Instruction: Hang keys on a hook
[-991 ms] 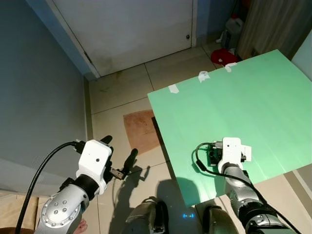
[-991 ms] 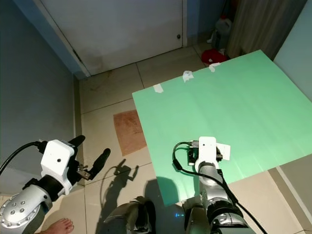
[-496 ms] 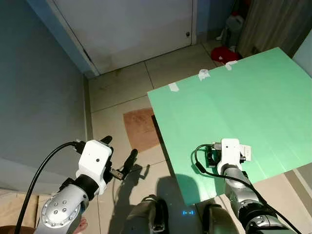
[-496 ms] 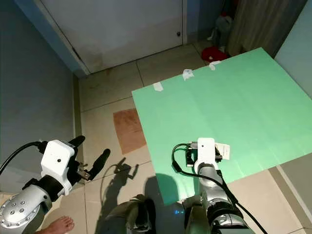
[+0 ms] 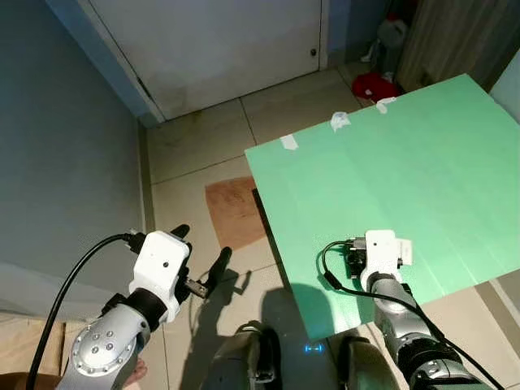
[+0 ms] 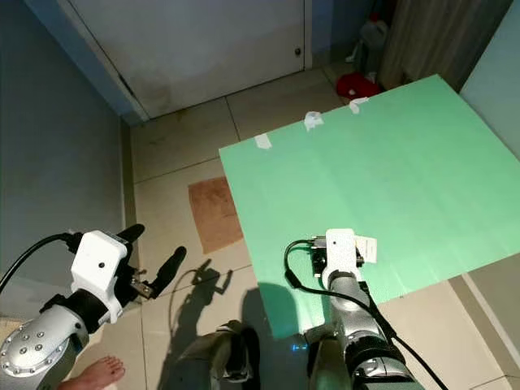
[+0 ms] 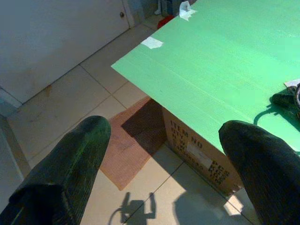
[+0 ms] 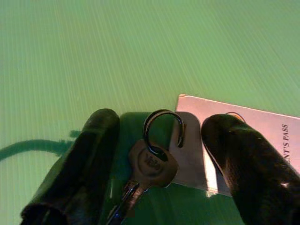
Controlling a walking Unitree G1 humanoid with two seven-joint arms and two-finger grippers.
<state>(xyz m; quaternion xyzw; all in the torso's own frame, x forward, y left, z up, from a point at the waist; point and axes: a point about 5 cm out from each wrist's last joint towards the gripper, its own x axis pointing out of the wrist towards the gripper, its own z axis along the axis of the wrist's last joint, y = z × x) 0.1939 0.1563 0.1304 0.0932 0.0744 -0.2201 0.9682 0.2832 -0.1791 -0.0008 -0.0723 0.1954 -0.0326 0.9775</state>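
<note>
R pincer (image 8: 157, 154) edged left, spread open astride key (image 8: 149, 164), gripping nothing.

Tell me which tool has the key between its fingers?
The right tool: the key lies between its fingers on the green board. The left tool hangs above floor.

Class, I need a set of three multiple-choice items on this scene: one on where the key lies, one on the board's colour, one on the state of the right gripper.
1. Where does the small metal key on its ring lie?
A. on the tiled floor
B. on the flat green board
C. on a hook

2. What colour is the board?
A. green
B. red
C. white

3. How does the right gripper stand?
A. shut on the key
B. open, fingers either side of the key
C. hanging over the floor

Answers: 1 B, the key rests on the board beside a white card. 2 A, it is green. 3 B, gaps show between fingers and key.
</note>
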